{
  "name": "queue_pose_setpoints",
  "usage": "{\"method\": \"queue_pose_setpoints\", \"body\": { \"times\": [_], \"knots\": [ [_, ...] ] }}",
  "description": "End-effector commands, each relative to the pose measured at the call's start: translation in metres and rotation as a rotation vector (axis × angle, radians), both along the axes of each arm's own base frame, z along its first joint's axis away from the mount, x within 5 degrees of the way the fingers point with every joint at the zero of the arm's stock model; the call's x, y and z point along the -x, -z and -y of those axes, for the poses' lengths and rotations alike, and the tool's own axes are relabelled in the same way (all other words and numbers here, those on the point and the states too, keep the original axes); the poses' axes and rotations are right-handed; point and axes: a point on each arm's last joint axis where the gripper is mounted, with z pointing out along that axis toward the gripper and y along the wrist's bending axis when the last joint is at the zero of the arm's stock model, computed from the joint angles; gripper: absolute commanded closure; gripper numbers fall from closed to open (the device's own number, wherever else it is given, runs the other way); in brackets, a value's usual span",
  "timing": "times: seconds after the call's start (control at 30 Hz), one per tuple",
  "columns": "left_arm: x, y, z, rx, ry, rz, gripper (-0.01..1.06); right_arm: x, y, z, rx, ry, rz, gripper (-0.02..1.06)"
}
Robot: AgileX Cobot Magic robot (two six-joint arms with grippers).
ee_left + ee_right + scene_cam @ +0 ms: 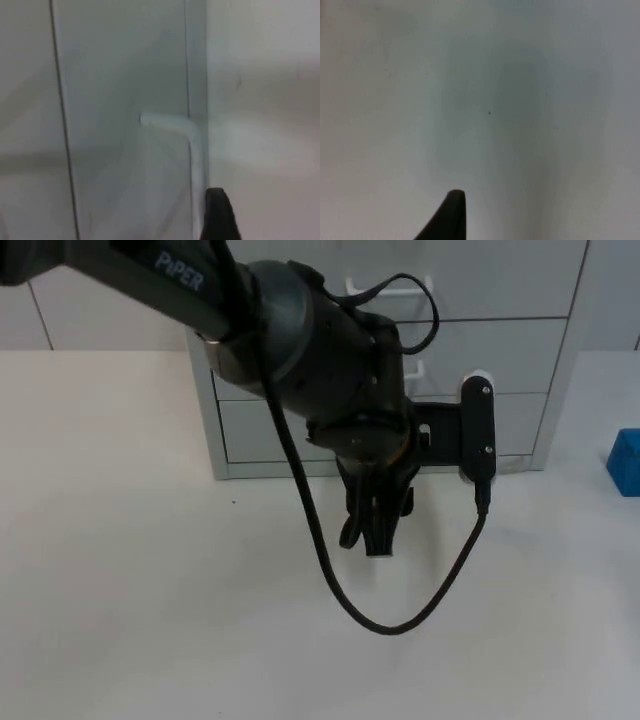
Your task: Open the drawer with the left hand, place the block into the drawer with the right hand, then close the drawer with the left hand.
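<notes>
Looming closest to you in the top view, one black arm sweeps in from the far left and bends down over the middle of the white table [150, 590]. Its left gripper [375, 525] hangs just in front of the grey drawer cabinet [520, 340], fingers pointing down toward the table and about half open, holding nothing.

Look at the cabinet: it stands at the far side of the table, pale grey, with three drawer fronts stacked one above another, all shut flush. You can make out two white handles, one on the upper drawer [390, 285] and a bit of one lower down beside the arm. From the left wrist you see a white handle [175, 125] on a flat grey drawer front, with one black fingertip [217, 215] near it, not touching.

One blue block [625, 462] sits at the right edge of the table, well apart from the cabinet.

From the right wrist you see bare table and a single fingertip [447, 217]; whether the right gripper is open, you cannot tell.
</notes>
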Motion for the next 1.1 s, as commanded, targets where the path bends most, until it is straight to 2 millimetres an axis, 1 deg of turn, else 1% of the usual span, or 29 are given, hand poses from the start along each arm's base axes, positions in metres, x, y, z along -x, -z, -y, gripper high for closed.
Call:
{"method": "queue_pose_setpoints", "body": {
  "times": [0.0,0.07,0.1,0.17,0.27,0.3,0.4,0.43,0.5,0.63,0.77,0.8,0.83,0.87,0.9,0.97,1.0,1.03,1.07],
  "knots": [
    [0.003,-0.011,0.002,-0.018,-0.018,0.022,0.53,-0.001,-0.002,0.001,0.000,0.006,0.012,0.00],
    [0.011,-0.018,0.010,-0.024,-0.002,0.036,0.53,-0.002,-0.002,0.001,-0.002,0.009,0.016,0.00],
    [0.011,-0.018,0.010,-0.024,-0.002,0.036,0.53,-0.002,-0.002,0.001,-0.002,0.009,0.016,0.00],
    [0.016,-0.023,0.016,-0.015,0.020,0.046,0.53,-0.002,-0.002,0.001,-0.002,0.009,0.016,0.00],
    [0.016,-0.025,0.019,0.001,0.045,0.053,0.53,-0.002,-0.002,0.001,-0.005,0.009,0.015,0.00],
    [0.015,-0.024,0.019,0.011,0.051,0.052,0.53,-0.002,-0.002,0.001,-0.005,0.009,0.015,0.00],
    [0.004,-0.019,0.011,0.027,0.050,0.056,0.53,-0.002,-0.002,0.001,-0.006,0.011,0.015,0.00],
    [0.004,-0.019,0.011,0.027,0.050,0.056,0.53,-0.002,-0.002,0.001,-0.006,0.011,0.015,0.00],
    [-0.002,-0.019,0.008,0.045,0.047,0.079,0.53,-0.002,-0.002,0.001,-0.007,0.013,0.016,0.00],
    [-0.008,-0.012,0.005,0.069,0.059,0.075,0.53,-0.003,-0.003,0.001,-0.011,0.015,0.030,0.00],
    [-0.018,0.009,-0.005,0.043,0.017,0.052,0.53,-0.003,-0.001,0.000,-0.012,0.013,0.037,0.00],
    [-0.018,0.009,-0.005,0.043,0.017,0.052,0.53,-0.003,-0.001,0.000,-0.012,0.013,0.037,0.00],
    [-0.021,0.014,-0.008,0.031,0.003,0.048,0.53,-0.003,0.000,0.000,-0.013,0.013,0.039,0.00],
    [-0.022,0.018,-0.009,0.017,-0.012,0.043,0.56,-0.003,0.002,0.000,-0.012,0.012,0.036,0.00],
    [-0.022,0.020,-0.010,0.007,-0.028,0.041,0.62,-0.003,0.002,0.000,-0.013,0.012,0.037,0.00],
    [-0.019,0.024,-0.011,-0.013,-0.064,0.027,0.88,-0.003,0.003,0.000,-0.013,0.011,0.042,0.00],
    [-0.019,0.024,-0.011,-0.013,-0.064,0.027,0.88,-0.003,0.003,0.000,-0.013,0.011,0.042,0.00],
    [-0.016,0.024,-0.009,-0.015,-0.077,0.019,1.06,-0.003,0.003,0.000,-0.013,0.011,0.042,0.00],
    [-0.012,0.025,-0.006,-0.027,-0.079,0.009,1.05,-0.003,0.003,0.000,-0.013,0.011,0.042,0.00]
  ]
}}
